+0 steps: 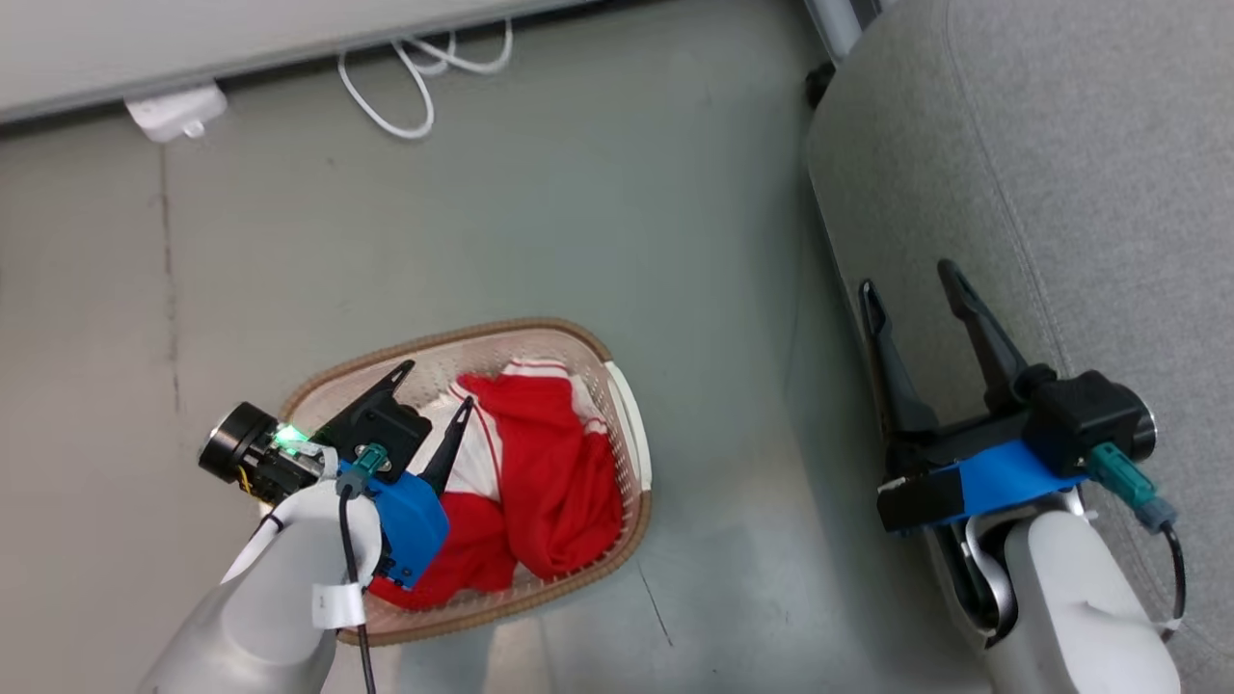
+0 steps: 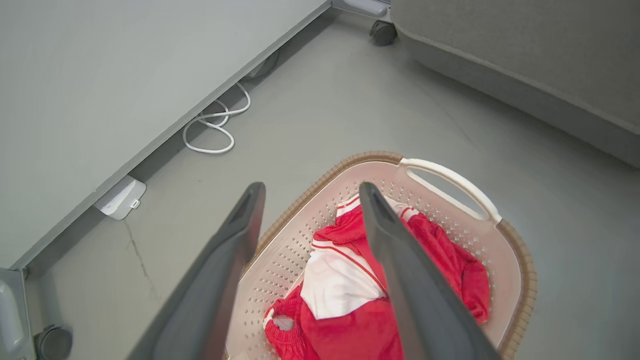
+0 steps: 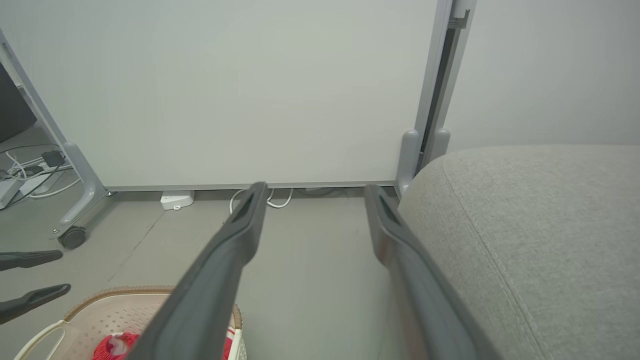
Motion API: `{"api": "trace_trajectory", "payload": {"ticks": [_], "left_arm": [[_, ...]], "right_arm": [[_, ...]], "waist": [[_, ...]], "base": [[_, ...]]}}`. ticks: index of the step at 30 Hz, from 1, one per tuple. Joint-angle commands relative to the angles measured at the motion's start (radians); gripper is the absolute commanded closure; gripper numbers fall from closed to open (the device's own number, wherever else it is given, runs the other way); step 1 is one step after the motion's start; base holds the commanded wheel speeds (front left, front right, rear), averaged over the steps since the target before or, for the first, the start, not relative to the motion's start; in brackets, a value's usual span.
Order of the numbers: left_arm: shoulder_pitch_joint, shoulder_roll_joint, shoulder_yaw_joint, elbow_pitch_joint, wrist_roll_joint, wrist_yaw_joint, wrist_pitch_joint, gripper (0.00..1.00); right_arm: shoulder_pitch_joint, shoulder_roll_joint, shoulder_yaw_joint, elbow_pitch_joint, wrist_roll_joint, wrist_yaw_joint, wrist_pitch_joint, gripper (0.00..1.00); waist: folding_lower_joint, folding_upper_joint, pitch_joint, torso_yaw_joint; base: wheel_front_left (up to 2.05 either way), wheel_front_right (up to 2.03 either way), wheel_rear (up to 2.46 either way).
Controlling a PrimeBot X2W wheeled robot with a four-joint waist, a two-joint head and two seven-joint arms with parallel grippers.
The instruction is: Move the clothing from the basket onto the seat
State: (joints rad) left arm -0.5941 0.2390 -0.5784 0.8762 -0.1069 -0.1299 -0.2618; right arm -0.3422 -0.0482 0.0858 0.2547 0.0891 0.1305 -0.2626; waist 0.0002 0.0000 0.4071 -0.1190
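The cream basket (image 1: 631,424) with a brown rim stands on the floor and holds the red and white clothing (image 1: 549,463). My left gripper (image 1: 436,386) hovers open above the basket's left part, nothing between its fingers. From the left wrist the clothing (image 2: 345,280) lies bunched inside the basket (image 2: 450,180), below my open left gripper (image 2: 310,192). The grey seat (image 1: 1060,173) fills the right side. My right gripper (image 1: 911,284) stands open over the seat's left edge, holding nothing. Seen from the right wrist, the open right gripper (image 3: 312,192) has the seat (image 3: 540,225) to its right and the basket (image 3: 120,312) at lower left.
A white panel runs along the back with a coiled white cable (image 1: 415,72) and a white power box (image 1: 178,111) at its foot. A castor (image 2: 382,32) stands by the seat's far corner. Bare grey floor (image 1: 733,386) separates basket and seat.
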Motion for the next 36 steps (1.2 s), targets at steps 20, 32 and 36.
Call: {"api": "trace_trajectory", "payload": {"ticks": [20,32,36], "left_arm": [[-0.270,0.051,-0.470,0.357,-0.094,0.000,0.109,0.00],[-0.347,0.087,-0.637,0.355,-0.231,0.000,0.254,0.00],[-0.364,0.097,-0.661,0.351,-0.252,0.000,0.278,0.00]], "right_arm": [[-0.162,-0.004,0.011,-0.078,-0.012,0.000,-0.003,0.00],[-0.218,-0.004,0.009,-0.132,-0.014,0.000,-0.003,0.00],[-0.222,-0.004,0.015,-0.145,-0.009,0.000,-0.003,0.00]], "waist": [[-0.0002,0.0000,0.364,-0.089],[-0.0002,0.0000,0.494,-0.104],[-0.0002,0.0000,0.522,-0.112]], "base": [[0.00,0.00,0.00],[0.00,0.00,0.00],[0.00,0.00,0.00]]}}
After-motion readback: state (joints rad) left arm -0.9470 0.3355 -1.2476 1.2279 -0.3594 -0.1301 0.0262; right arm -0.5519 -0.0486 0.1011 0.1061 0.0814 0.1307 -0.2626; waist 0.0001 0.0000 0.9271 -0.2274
